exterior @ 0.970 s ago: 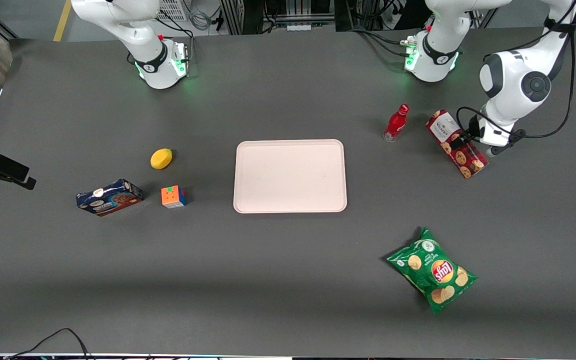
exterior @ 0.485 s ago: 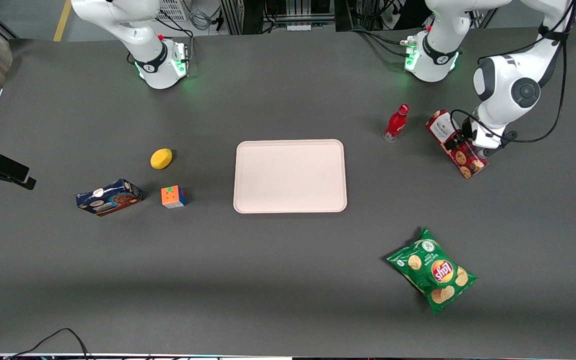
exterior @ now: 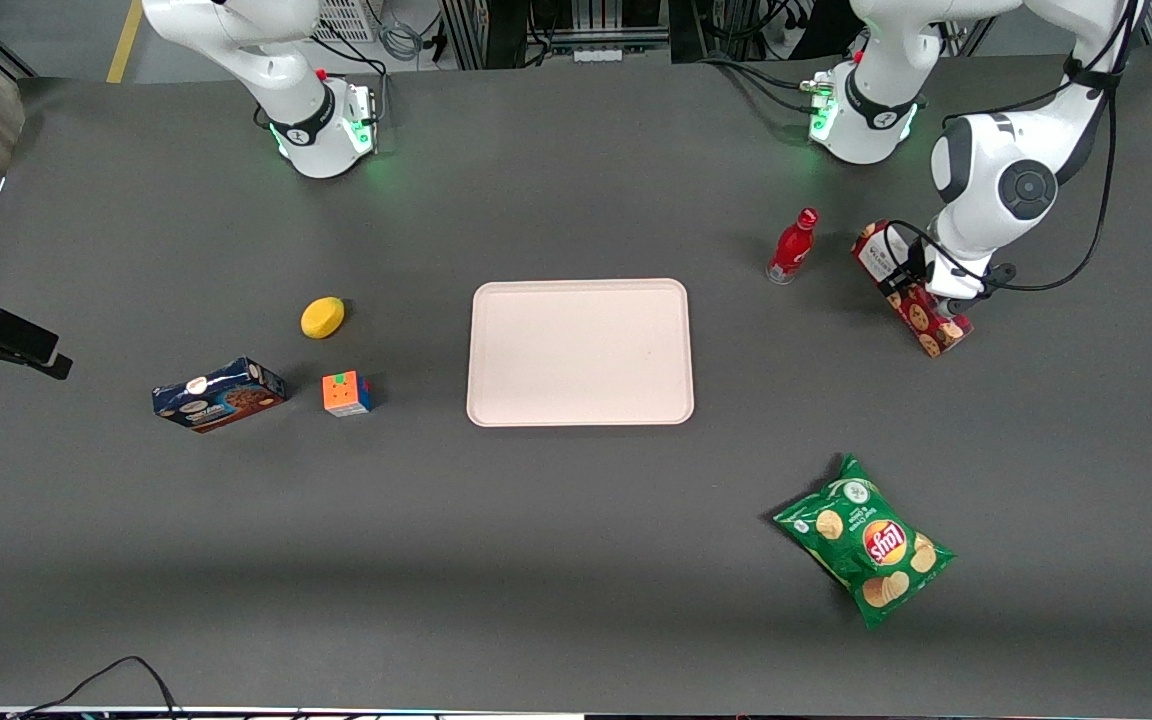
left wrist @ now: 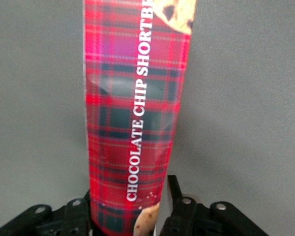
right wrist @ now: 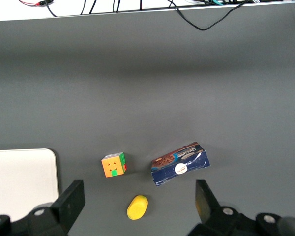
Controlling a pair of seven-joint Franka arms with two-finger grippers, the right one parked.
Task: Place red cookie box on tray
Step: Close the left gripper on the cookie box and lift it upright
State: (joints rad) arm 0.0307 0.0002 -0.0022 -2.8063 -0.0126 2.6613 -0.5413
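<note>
While we look from the front, our gripper (exterior: 928, 290) sits over the red cookie box (exterior: 921, 318), which lies on the desk (exterior: 576, 550) beside the red bottle (exterior: 792, 246), well apart from the tray (exterior: 580, 352). At our wrist, the jaws straddle the box (left wrist: 135, 123), one finger (left wrist: 176, 196) just beside its edge, not clearly clamped.

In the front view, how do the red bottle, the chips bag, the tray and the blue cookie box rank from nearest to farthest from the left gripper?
The gripper straddles the red cookie box.
1. Red bottle, beside it.
2. Chips bag, nearer the camera.
3. Tray, mid-table.
4. Blue cookie box, toward the parked arm's end.
</note>
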